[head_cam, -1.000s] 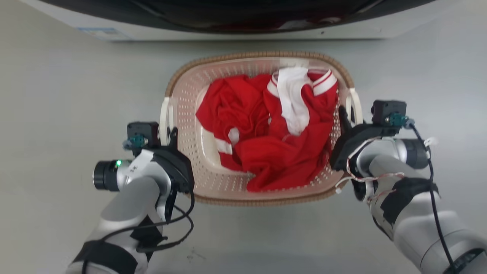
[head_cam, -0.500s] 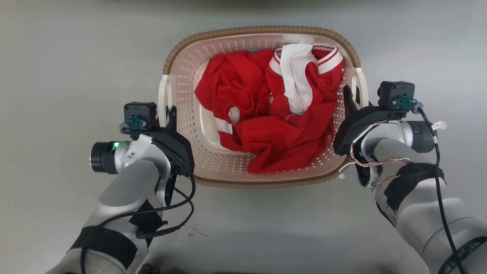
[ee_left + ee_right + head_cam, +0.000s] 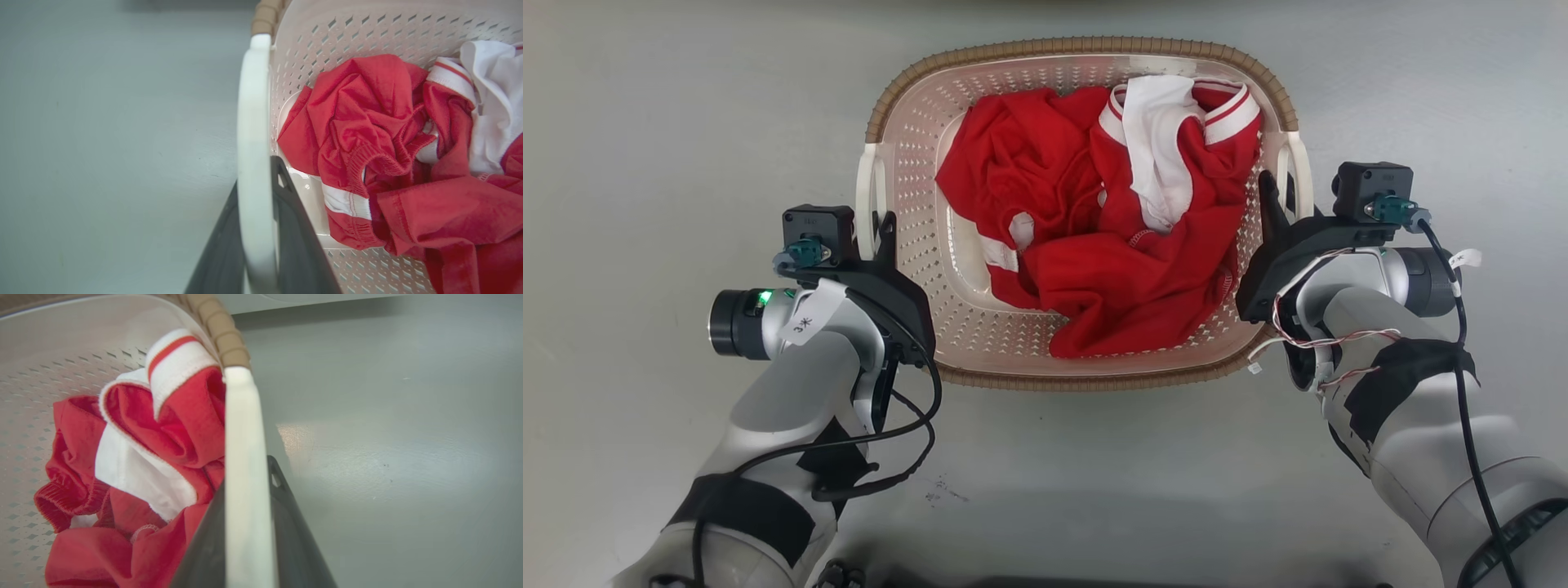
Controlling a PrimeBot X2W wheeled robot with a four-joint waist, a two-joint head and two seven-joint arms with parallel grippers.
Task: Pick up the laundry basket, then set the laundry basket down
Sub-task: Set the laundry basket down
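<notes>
The laundry basket (image 3: 980, 347) is cream with perforated walls and a brown woven-look rim, and sits in the middle of the head view. It holds crumpled red clothes (image 3: 1111, 269) and a white garment (image 3: 1160, 171). My left gripper (image 3: 878, 233) is shut on the basket's white left handle (image 3: 864, 192); in the left wrist view the dark fingers (image 3: 294, 228) clamp that handle (image 3: 253, 122) from both sides. My right gripper (image 3: 1278, 204) is shut on the white right handle (image 3: 1303, 175), and its fingers (image 3: 290, 539) likewise pinch the handle (image 3: 241, 428).
Smooth grey floor (image 3: 645, 122) lies all around the basket. A pale edge of the washing machine (image 3: 327, 297) shows at the top of the right wrist view, beyond the basket's far end.
The head camera has shifted, and the washing machine's front has left the top of the picture. Both grippers stay shut on the handles, with the basket still between them.
</notes>
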